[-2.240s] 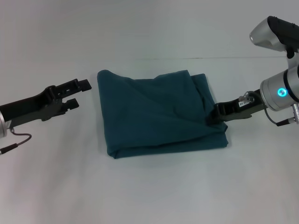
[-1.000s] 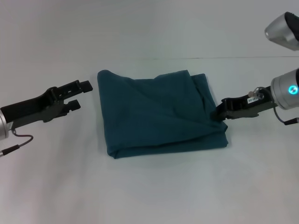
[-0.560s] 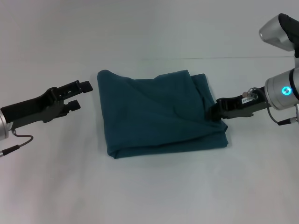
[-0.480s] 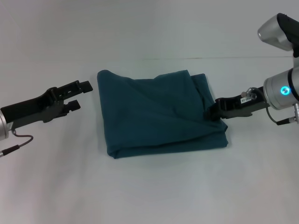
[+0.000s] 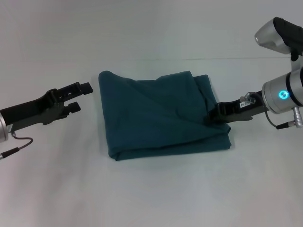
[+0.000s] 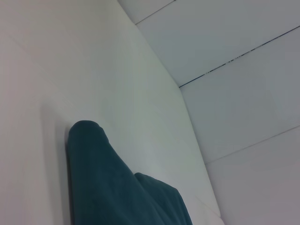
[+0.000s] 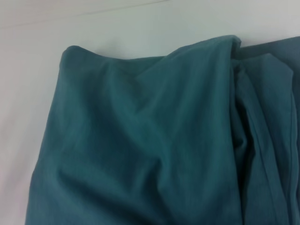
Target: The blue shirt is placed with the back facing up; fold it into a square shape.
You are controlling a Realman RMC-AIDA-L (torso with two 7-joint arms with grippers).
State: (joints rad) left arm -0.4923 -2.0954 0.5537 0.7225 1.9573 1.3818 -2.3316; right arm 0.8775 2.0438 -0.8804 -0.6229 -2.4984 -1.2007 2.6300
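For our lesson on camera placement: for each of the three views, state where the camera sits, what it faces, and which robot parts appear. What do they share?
Head view: above, looking down at the folded blue shirt, left tool, right tool.
Left wrist view: low, facing the shirt's corner; no robot parts.
Right wrist view: close over the shirt; no robot parts.
Shared: the shirt.

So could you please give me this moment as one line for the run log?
shirt: folded, roughly square, on table | right gripper: at shirt's right edge | left gripper: open, apart from shirt's left edge
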